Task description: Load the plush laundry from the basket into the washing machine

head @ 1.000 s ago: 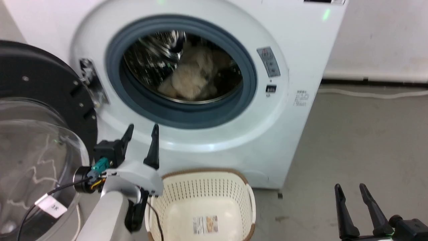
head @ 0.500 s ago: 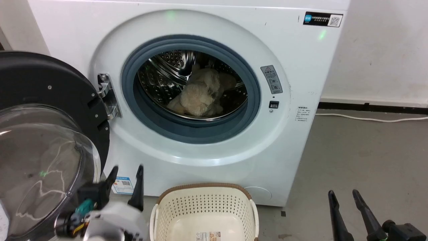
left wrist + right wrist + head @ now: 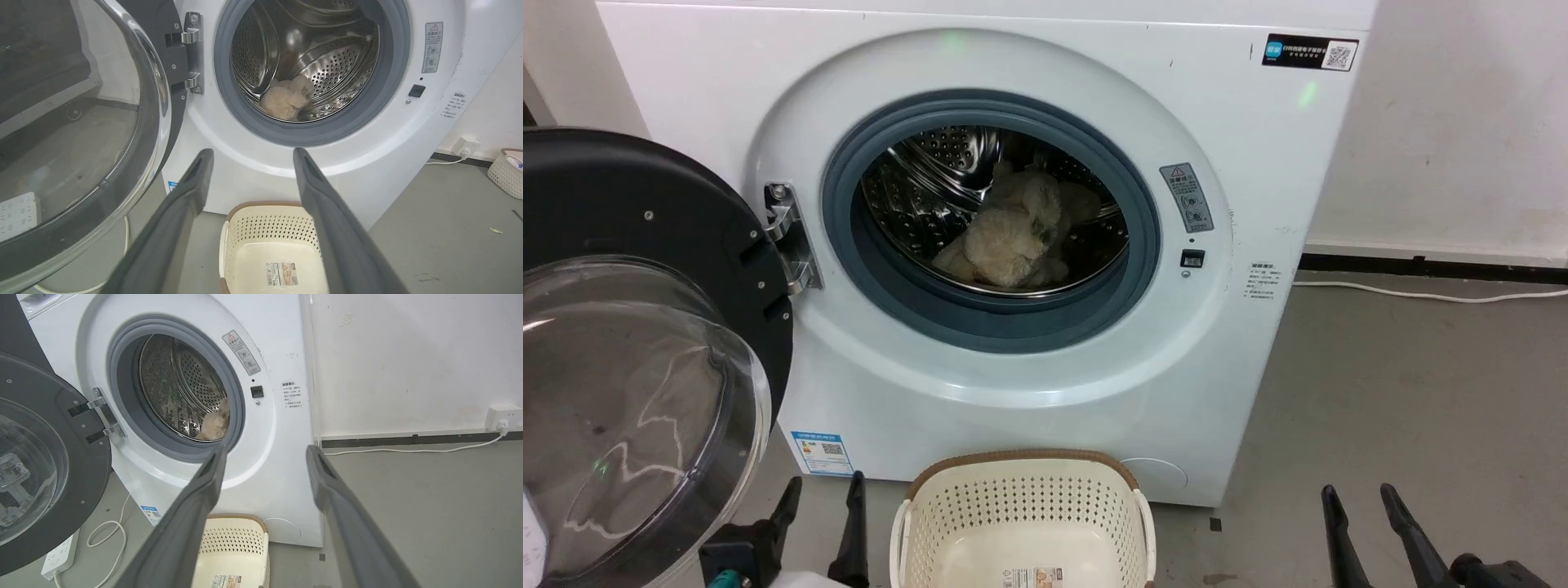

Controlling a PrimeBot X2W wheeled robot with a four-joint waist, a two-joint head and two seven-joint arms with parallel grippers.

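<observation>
The beige plush laundry (image 3: 1010,233) lies on the bottom of the steel drum inside the white washing machine (image 3: 1258,163), also seen in the left wrist view (image 3: 284,102) and partly behind the door seal (image 3: 214,424). The round door (image 3: 645,351) hangs open to the left. The cream basket (image 3: 1021,523) stands on the floor before the washer with nothing but its sticker (image 3: 282,274) inside. My left gripper (image 3: 823,488) is open at the lower left, left of the basket. My right gripper (image 3: 1358,494) is open at the lower right over bare floor.
A white cable (image 3: 1429,291) runs along the wall's base to a socket (image 3: 500,413). A power strip (image 3: 59,557) and looped cord lie under the open door. A small woven basket (image 3: 506,171) sits far right. Grey floor (image 3: 1405,384) lies right of the washer.
The head camera has tilted up, so the whole scene sits lower in view. My left arm has dropped and pulled back from in front of the washer to the lower edge; both grippers stay open.
</observation>
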